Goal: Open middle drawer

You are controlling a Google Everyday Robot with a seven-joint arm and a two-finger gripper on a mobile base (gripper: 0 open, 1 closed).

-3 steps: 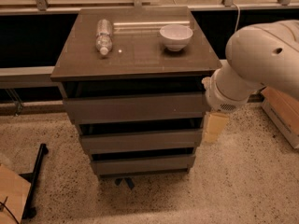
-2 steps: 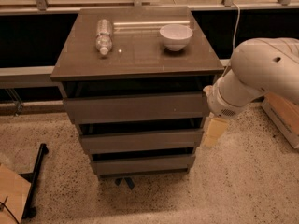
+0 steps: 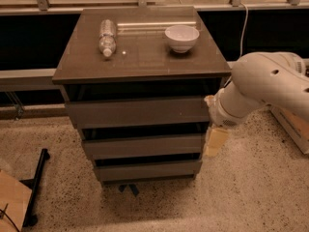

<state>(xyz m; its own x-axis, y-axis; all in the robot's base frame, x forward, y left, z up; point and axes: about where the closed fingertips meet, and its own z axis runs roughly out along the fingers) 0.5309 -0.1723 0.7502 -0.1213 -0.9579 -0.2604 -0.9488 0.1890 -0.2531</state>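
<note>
The grey-brown cabinet [image 3: 140, 62] has three stacked drawers. The middle drawer [image 3: 142, 145] is the second one, with a plain flat front and a dark gap above it. The top drawer [image 3: 137, 111] sticks out a little further. The bottom drawer [image 3: 147, 170] is nearest the floor. My gripper [image 3: 215, 141] hangs at the cabinet's right side, level with the right end of the middle drawer front. A cream finger points down there. The white arm [image 3: 263, 88] comes in from the right.
A clear plastic bottle [image 3: 107, 36] lies on the cabinet top at the left and a white bowl [image 3: 181, 37] stands at the right. A black stand [image 3: 36, 187] and cardboard [image 3: 12, 204] are at the lower left. A wooden box [image 3: 292, 124] is at the right edge.
The arm has drawn slightly to the left and its elbow has dropped. The gripper stays by the right end of the middle drawer. The drawers have not moved.
</note>
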